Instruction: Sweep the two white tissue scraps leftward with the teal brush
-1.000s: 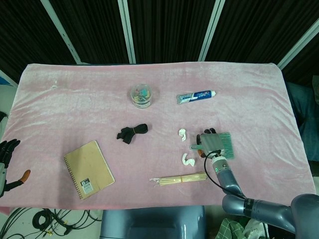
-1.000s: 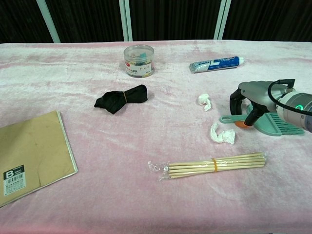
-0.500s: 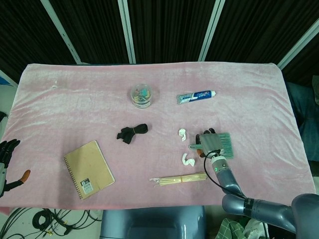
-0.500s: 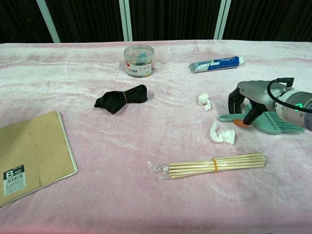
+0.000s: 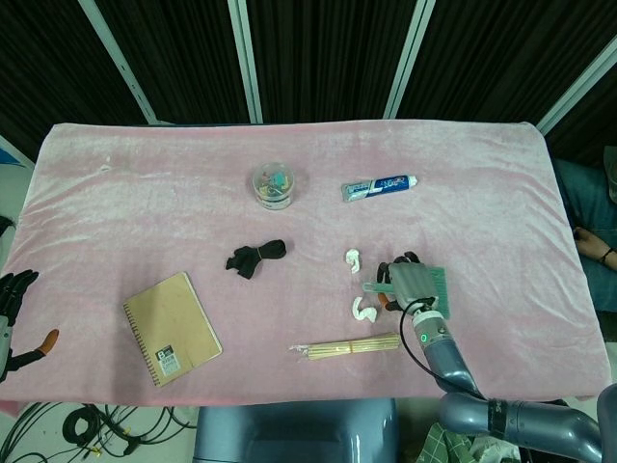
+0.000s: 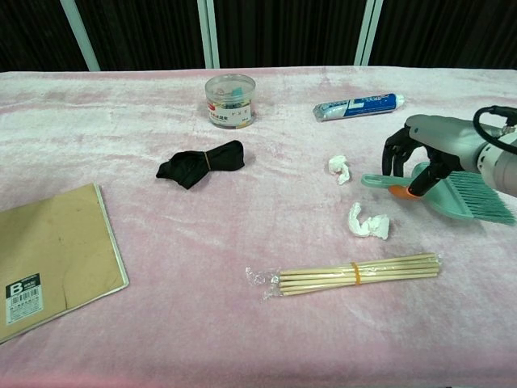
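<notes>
My right hand (image 6: 432, 153) grips the teal brush (image 6: 452, 194) and holds it lifted off the pink cloth, handle tip pointing left. In the head view the right hand (image 5: 413, 285) covers most of the brush (image 5: 436, 289). One white tissue scrap (image 6: 340, 168) lies just left of the handle tip; the other scrap (image 6: 367, 224) lies below it, nearer the front. Both scraps (image 5: 353, 259) (image 5: 362, 310) show left of the hand in the head view. My left hand (image 5: 12, 313) rests at the far left table edge, fingers apart, holding nothing.
A bundle of wooden sticks (image 6: 351, 272) lies in front of the scraps. A toothpaste tube (image 6: 358, 105), a clear jar (image 6: 229, 100), a black cloth bundle (image 6: 200, 163) and a brown notebook (image 6: 48, 259) lie further back and left on the pink cloth (image 6: 242, 339).
My right hand has raised the teal brush off the cloth and tilted it. The tissue scraps have not moved.
</notes>
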